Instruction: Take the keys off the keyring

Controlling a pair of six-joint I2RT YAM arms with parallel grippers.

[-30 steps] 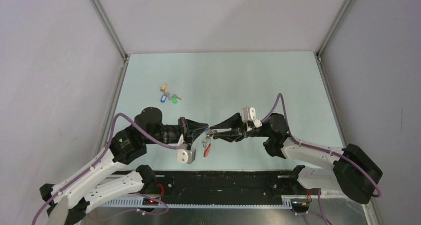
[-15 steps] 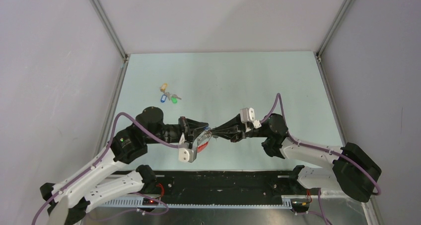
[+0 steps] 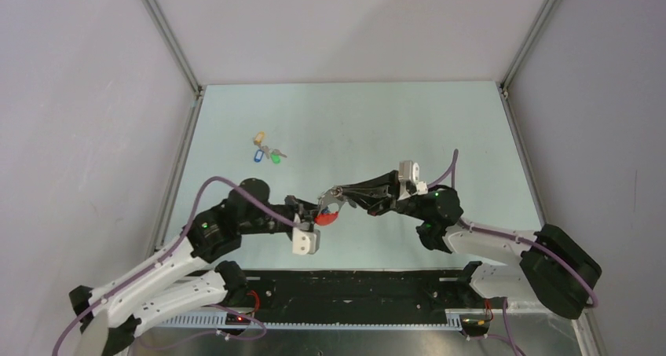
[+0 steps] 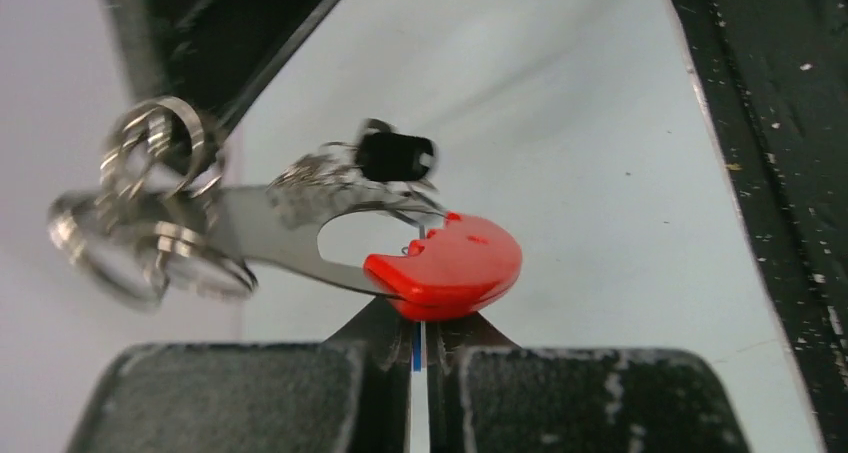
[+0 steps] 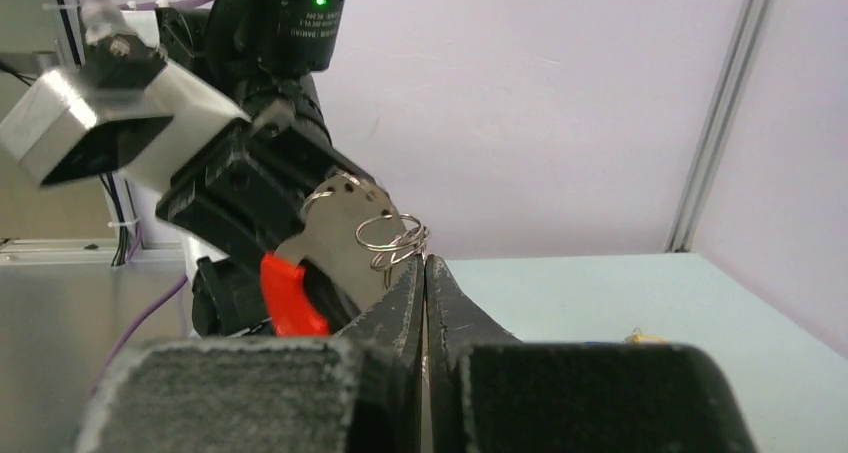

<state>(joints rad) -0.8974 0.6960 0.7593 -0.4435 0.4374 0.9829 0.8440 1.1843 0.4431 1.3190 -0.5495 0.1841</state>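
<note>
The keys and keyring hang in the air between my two grippers. In the left wrist view the red strap (image 4: 450, 268) sits right on my fingertips, joined to a flat silvery plate (image 4: 270, 223). A black tag (image 4: 395, 156) lies behind it and blurred silvery rings (image 4: 150, 223) sit at the left. My left gripper (image 4: 422, 328) is shut on a thin blue tag (image 4: 416, 351) of the keys. My right gripper (image 5: 424, 268) is shut on the keyring's wire loops (image 5: 392, 235), with the red strap (image 5: 285, 293) beyond. From above, the left gripper (image 3: 312, 213) and right gripper (image 3: 336, 192) meet at the red strap (image 3: 328, 218).
A separate small key cluster with tan, blue and green tags (image 3: 265, 150) lies on the pale green table (image 3: 440, 128) at the far left. Grey walls and metal frame rails surround the table. A black strip (image 3: 353, 281) runs along the near edge.
The right gripper has moved toward the far side with the ring. The red strap, which hung down, has swung up level. The left gripper has shifted slightly toward the near edge.
</note>
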